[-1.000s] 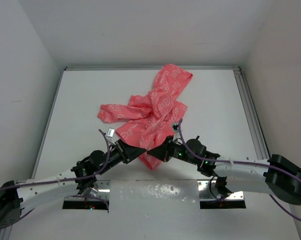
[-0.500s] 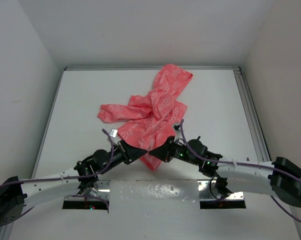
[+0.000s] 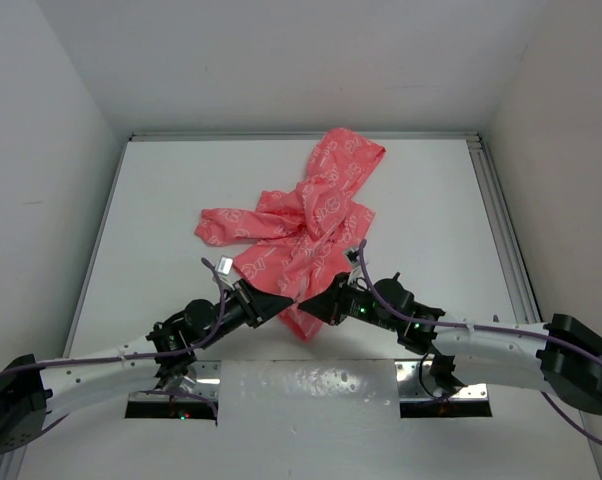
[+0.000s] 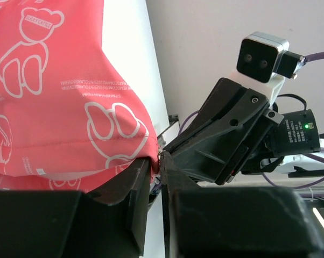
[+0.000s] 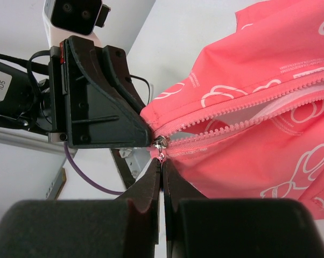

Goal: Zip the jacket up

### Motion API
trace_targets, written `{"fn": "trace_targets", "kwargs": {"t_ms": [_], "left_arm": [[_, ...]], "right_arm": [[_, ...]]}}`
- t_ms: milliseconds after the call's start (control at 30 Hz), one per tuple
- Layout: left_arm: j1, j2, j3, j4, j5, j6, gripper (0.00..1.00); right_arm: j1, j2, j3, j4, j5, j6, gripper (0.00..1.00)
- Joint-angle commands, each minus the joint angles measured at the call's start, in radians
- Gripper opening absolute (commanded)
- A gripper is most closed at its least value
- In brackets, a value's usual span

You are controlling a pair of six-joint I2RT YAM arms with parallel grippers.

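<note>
**Item: jacket [image 3: 301, 230].** Pink with a white print, lying crumpled on the white table [image 3: 161, 180]. Its bottom hem sits at both sets of jaws, and the rest spreads beyond them, away from the arm bases.

**Zipper.** Open. The two rows of zipper teeth [image 5: 232, 128] part just past the right jaws, with white lining [image 5: 259, 110] showing between them. The long axis runs from the jaws out toward the hood [image 3: 346, 155].

**Right gripper [image 3: 302, 298].** The jaws are closed tight on the zipper pull [image 5: 161, 144], which sits at the very foot of the teeth.

**Left gripper [image 3: 286, 302].** It is tip to tip with the right one, on the far side of the pull. The jaws are narrow with a slim gap, and the hem corner [image 4: 143, 153] sits at that gap. Whether they actually press the cloth cannot be told.

**Key relation.** Both arms are equally near, meeting at the hem. The slider has the whole length of teeth ahead of it, so the likely move is for the right jaws to travel along that axis, away from the left jaws, while the left anchors the hem.

**In the way.** A sleeve [image 3: 231, 225] lies off to the left jaws' side. The front is bunched farther along, so the teeth probably do not lie straight and may snag unless the hem is held taut.
</note>
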Motion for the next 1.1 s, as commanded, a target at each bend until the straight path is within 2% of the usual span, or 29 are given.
{"fn": "trace_targets", "kwargs": {"t_ms": [0,133,200,333,567,833,900,1000,1033,1067], "left_arm": [[-0.002,0.005,-0.184,0.028,-0.016,0.002,0.11],[-0.002,0.001,-0.190,0.028,-0.020,-0.008,0.10],[-0.001,-0.002,-0.179,0.003,-0.022,0.000,0.00],[-0.002,-0.019,-0.188,-0.012,-0.025,-0.012,0.00],[-0.002,-0.086,-0.164,-0.115,-0.016,0.035,0.00],[-0.002,-0.136,-0.145,-0.166,-0.017,0.077,0.00],[-0.002,-0.174,-0.129,-0.195,-0.010,0.091,0.00],[-0.002,-0.254,0.018,-0.381,-0.048,0.195,0.00],[-0.002,-0.275,0.061,-0.534,-0.110,0.221,0.00],[-0.002,-0.298,0.113,-0.611,-0.155,0.268,0.00]], "right_arm": [[0.007,-0.024,0.034,0.017,0.021,-0.016,0.00],[0.007,-0.030,0.034,0.003,0.023,-0.018,0.00],[0.007,-0.038,0.034,-0.013,0.042,-0.026,0.00],[0.007,-0.050,0.089,-0.107,0.082,-0.072,0.00],[0.006,-0.020,0.280,-0.445,0.284,-0.283,0.00],[0.004,0.049,0.399,-0.579,0.490,-0.408,0.00],[0.000,0.084,0.436,-0.615,0.593,-0.449,0.00],[-0.029,0.137,0.490,-0.619,0.699,-0.515,0.00],[-0.075,0.152,0.508,-0.655,0.705,-0.535,0.00],[-0.107,0.184,0.546,-0.664,0.707,-0.541,0.00]]}}
